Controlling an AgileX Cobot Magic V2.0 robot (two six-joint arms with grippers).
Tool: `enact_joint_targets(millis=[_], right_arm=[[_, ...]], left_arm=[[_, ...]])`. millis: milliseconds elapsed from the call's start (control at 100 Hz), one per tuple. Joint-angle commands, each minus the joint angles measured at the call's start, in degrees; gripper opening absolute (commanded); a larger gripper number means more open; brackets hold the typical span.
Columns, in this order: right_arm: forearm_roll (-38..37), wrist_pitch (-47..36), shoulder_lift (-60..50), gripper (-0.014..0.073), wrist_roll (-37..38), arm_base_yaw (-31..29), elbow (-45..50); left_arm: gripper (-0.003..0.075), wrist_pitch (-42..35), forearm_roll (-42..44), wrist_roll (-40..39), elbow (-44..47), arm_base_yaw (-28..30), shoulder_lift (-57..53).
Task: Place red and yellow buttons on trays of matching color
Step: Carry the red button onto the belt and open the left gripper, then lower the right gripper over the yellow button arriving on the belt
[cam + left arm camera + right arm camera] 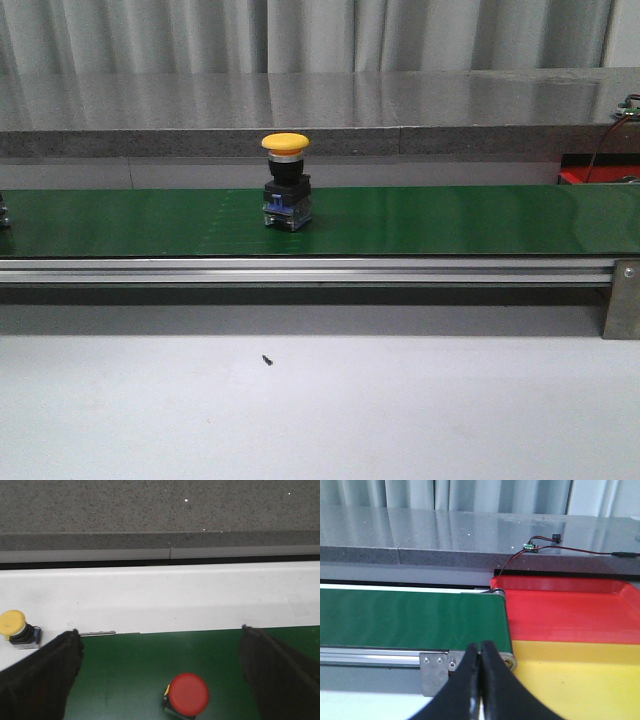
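Sitting upright on the green conveyor belt (420,220), slightly left of centre in the front view, is a yellow button (286,181); neither arm is showing in that view. In the left wrist view, a second yellow button (16,628) is lying at the left edge on the white worktop (165,597), off the belt, while a red button (186,695) is standing on the belt at lower centre, between the two dark fingers (42,672) of the left gripper (165,680), whose jaws are spread wide apart and not touching it. In the right wrist view, the right gripper (481,685) is showing at lower centre with jaws pressed together and holding nothing; the belt is ending at centre, and the red tray (570,607) and yellow tray (580,680) are lying at right, just past the belt's end.

Judgement: the left arm is lining up on the red button. To grasp well, centre the cap between the fingers, descend so the pads meet the black body below the cap, and close evenly to avoid tipping it.
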Motion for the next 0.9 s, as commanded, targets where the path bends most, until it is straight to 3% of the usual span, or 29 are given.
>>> enact_joint_targets(millis=[0,230,300,420,590,760,890], right_arm=[[0.20,-6.58,-0.81,-0.0068,-0.12,-0.02,-1.09],[0.20,-9.45,-0.81,-0.0068,-0.12,-0.02,-1.09],[0.20,-9.45,-0.81,-0.0068,-0.12,-0.02,-1.09],[0.57,-9.39,-0.81,-0.0068,-0.12,-0.02,-1.27],[4.77,-6.69,-0.66,-0.0068,-0.12,-0.02,-2.91],[7.15,-2.58,0.17,-0.0068,-0.12,-0.02,-6.49],[7.27,9.73,7.00,-0.0068,-0.12,-0.02,-14.72]], left_arm=[[0.0620,-6.77,-1.90,1.13,3.66,-0.29,-6.50],[0.0616,-10.23,-1.90,1.13,16.77,-0.29,-17.28],[0.0578,-12.28,-2.06,1.13,20.31,-0.29,-19.82],[0.0389,-15.89,-4.57,1.13,25.23,-0.59,-23.76],[-0.0020,-17.34,-3.74,1.24,29.01,-4.43,-27.48],[-0.0020,-19.86,-3.01,1.24,30.00,-8.55,-28.52],[-0.0020,-20.22,-3.01,1.24,30.00,-9.24,-28.17]])
